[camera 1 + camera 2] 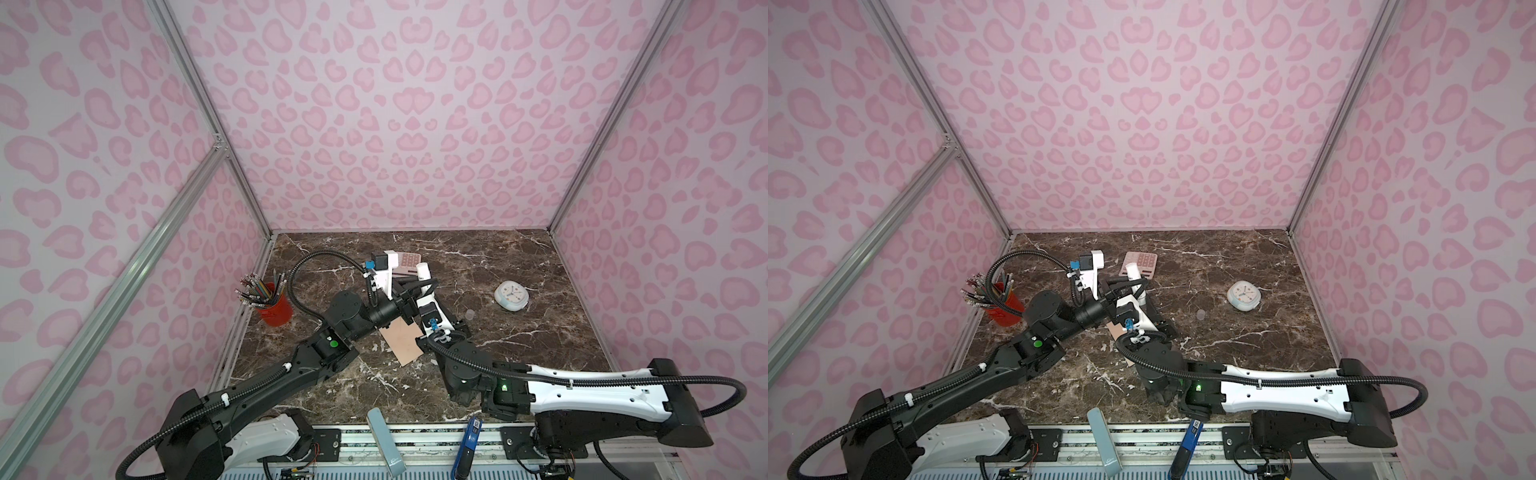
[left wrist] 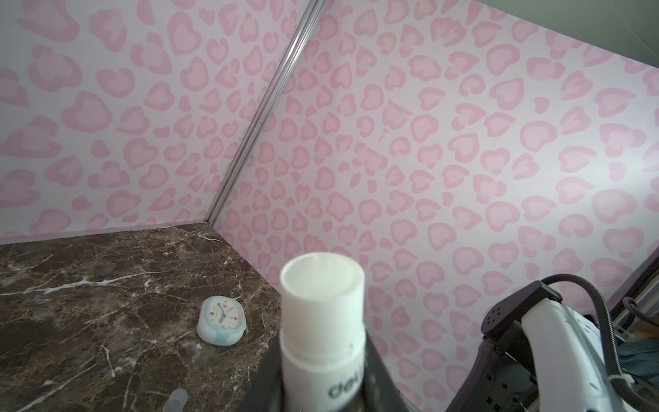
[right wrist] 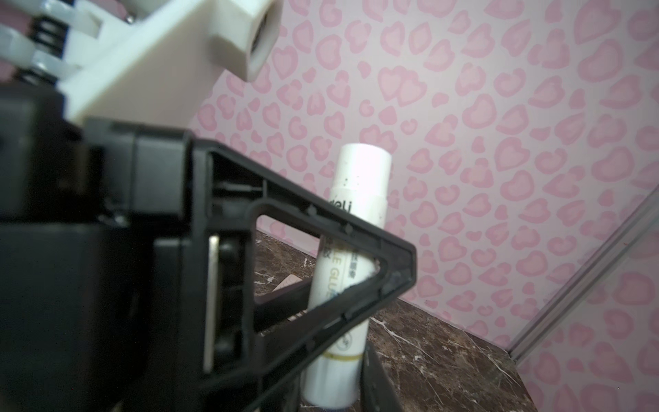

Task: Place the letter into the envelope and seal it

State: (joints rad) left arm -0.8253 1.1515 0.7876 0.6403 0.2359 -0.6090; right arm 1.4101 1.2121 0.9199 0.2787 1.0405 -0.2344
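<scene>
The peach-tan envelope (image 1: 402, 341) lies flat on the marble table (image 1: 540, 345), half under both wrists; a large part of the envelope (image 1: 1114, 329) shows in the top left view. The letter is out of view. A white glue stick (image 1: 423, 271) (image 1: 1133, 272) stands tilted above the envelope. My left gripper (image 2: 322, 392) is shut on the glue stick (image 2: 322, 321) around its upper body. My right gripper (image 3: 335, 385) is shut on the glue stick (image 3: 351, 249) at its base, and the left gripper's black finger (image 3: 356, 285) crosses in front.
A pink calculator (image 1: 409, 262) (image 1: 1142, 264) lies behind the grippers. A small pale clock (image 1: 511, 296) (image 2: 221, 321) sits at right. A clear cap (image 1: 470, 313) (image 2: 177, 399) lies beside the right wrist. A red pencil cup (image 1: 274, 309) stands at left.
</scene>
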